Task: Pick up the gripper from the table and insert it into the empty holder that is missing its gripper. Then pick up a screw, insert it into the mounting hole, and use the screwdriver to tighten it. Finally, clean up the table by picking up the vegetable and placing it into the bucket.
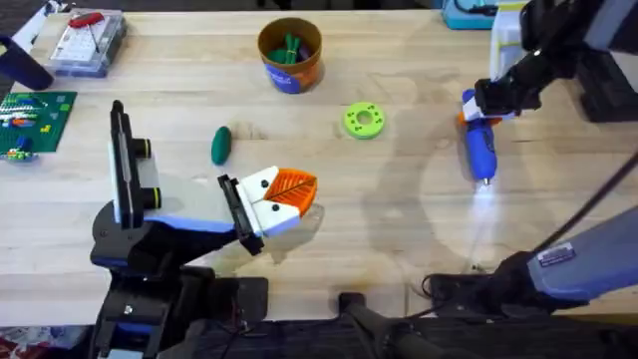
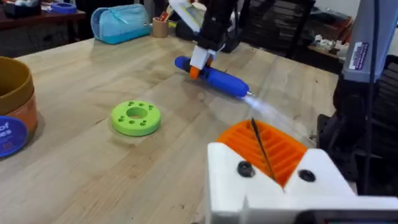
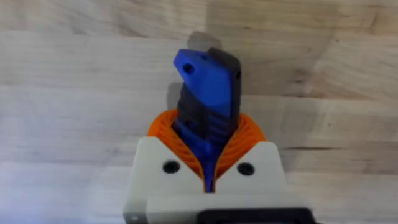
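Overhead: the right gripper (image 1: pixel 485 103) clamps the screwdriver (image 1: pixel 480 146) at right; the vegetable (image 1: pixel 220 144) lies left of centre, the bucket (image 1: pixel 290 55) at top.

Left wrist: the left gripper (image 2: pixel 267 149) looks pressed together.

Right wrist: orange pads (image 3: pixel 245 138) squeeze the blue body.

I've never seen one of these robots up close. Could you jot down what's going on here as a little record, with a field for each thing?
right gripper: shut on the blue screwdriver, whose tip light glows on the table
left gripper: shut, holding nothing, hovering over the wood near the middle
vegetable: dark green, lying loose on the table, apart from both grippers
bucket: orange-brown with a blue label, upright at the far side, green items inside
lime green disc: flat on the table between bucket and screwdriver
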Controlling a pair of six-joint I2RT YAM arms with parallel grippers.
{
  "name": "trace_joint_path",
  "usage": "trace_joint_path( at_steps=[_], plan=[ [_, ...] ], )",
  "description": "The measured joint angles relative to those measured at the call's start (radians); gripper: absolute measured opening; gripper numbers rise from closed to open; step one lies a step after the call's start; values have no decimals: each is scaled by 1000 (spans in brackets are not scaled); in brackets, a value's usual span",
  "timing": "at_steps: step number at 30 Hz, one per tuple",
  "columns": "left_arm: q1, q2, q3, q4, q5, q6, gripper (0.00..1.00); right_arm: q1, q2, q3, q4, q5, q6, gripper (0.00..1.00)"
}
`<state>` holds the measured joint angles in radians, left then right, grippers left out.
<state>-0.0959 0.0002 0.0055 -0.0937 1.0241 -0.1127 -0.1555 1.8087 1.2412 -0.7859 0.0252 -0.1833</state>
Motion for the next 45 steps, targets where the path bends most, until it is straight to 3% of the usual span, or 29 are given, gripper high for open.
trace_joint_path(
  at_steps=[9, 17, 22, 31, 37, 40, 45],
  plan=[
    [0, 0, 0, 0, 0, 0, 17, 27, -220, 153, -37, -80, 3, 26],
    [0, 0, 0, 0, 0, 0, 17, 140, -351, 355, 48, -101, 49, 26],
    [0, 0, 0, 0, 0, 0, 17, 213, -390, 419, 122, -102, 84, 26],
    [0, 0, 0, 0, 0, 0, 17, 334, -435, 420, 340, -111, 186, 26],
    [0, 0, 0, 0, -1, 0, 17, 387, -442, 400, 560, -235, 246, 26],
    [0, 0, 0, 0, 0, 0, 17, 388, -450, 335, 701, -313, 297, 26],
    [0, 0, 0, 0, -1, 0, 17, 388, -451, 132, 1053, -478, 420, 26]
  ],
)
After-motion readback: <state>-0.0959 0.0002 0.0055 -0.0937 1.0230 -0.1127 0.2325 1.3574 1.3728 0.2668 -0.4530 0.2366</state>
